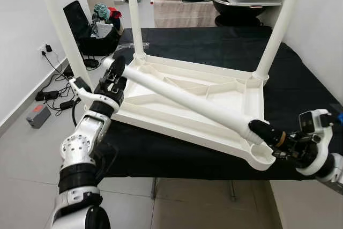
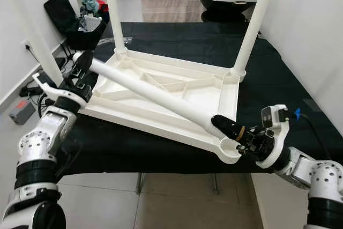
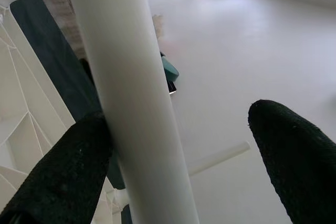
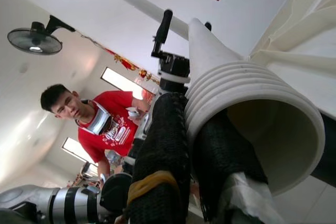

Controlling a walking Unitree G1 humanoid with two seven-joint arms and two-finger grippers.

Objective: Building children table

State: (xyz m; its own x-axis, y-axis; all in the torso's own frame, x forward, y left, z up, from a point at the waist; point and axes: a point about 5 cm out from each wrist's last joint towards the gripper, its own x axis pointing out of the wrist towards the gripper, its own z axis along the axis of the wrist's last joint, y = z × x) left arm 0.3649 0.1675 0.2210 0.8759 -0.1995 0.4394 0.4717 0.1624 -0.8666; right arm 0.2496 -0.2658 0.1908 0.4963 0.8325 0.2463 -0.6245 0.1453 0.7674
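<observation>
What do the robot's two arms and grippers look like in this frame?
Both arms are silver metal segments joined by black ribbed collars. The left gripper has two long black fingers on a white bracket. The right gripper has the same textured black fingers, one banded with yellowish tape, plus a white wrist block and a blue connector behind it.

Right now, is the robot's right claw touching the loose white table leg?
Touching. The right wrist view shows the right gripper pinching the ribbed rim of the table leg, one finger inside it.

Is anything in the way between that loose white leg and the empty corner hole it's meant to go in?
Nothing visible. The loose leg has its threaded end right beside the empty corner socket, held by the right gripper.
</observation>
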